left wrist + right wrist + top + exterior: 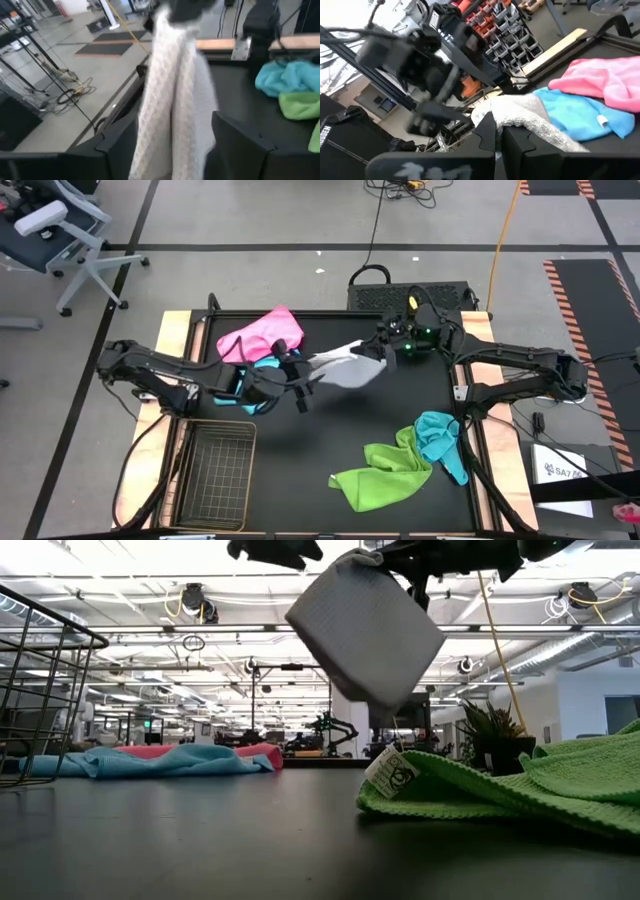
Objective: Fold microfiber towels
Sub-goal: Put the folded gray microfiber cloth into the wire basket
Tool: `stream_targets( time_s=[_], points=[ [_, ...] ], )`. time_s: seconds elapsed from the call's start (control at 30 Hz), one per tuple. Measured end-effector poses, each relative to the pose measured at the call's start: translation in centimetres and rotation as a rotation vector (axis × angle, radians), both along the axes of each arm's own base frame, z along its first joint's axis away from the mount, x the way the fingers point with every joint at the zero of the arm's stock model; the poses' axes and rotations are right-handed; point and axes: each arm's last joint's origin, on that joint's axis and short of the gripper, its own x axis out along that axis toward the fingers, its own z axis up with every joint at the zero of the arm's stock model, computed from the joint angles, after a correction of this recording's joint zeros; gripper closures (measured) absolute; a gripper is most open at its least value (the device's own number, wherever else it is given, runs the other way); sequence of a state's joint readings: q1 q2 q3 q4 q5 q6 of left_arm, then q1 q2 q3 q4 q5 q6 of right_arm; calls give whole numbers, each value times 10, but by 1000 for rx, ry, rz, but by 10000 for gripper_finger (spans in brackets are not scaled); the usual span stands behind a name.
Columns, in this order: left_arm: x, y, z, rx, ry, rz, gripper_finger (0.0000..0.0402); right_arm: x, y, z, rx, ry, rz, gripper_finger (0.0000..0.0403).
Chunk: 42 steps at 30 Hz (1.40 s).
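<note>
Grey-white towel (345, 370) hung at table centre, off surface for folding. R gripper (385, 350) at 3 o'clock pinched corner; L gripper (300, 380) at 9 o'clock spread, corner freed.

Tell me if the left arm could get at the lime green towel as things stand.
Probably yes. The left gripper is open and holds nothing; the grey-white towel hangs from the shut right gripper. Bare black table lies between it and the lime green towel, with the wire basket off to the side.
</note>
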<state>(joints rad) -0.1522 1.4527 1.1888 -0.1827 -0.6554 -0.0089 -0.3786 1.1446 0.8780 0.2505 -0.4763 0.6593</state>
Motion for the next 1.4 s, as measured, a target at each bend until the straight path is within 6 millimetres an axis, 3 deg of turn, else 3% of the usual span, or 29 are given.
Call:
stream_targets(
  time_s=[0.33, 0.87, 1.23, 1.4],
  points=[
    [12, 16, -14, 2, 32, 48, 90, 0, 1, 7, -10, -68, 27, 403],
    [15, 40, -7, 68, -2, 103, 80, 0, 2, 6, 7, -60, 51, 403],
    [17, 62, -8, -61, -25, -13, 89, 0, 2, 7, 4, -67, 51, 403],
    [17, 63, -9, -136, -55, -24, 131, 0, 2, 7, 4, -67, 51, 403]
  ],
)
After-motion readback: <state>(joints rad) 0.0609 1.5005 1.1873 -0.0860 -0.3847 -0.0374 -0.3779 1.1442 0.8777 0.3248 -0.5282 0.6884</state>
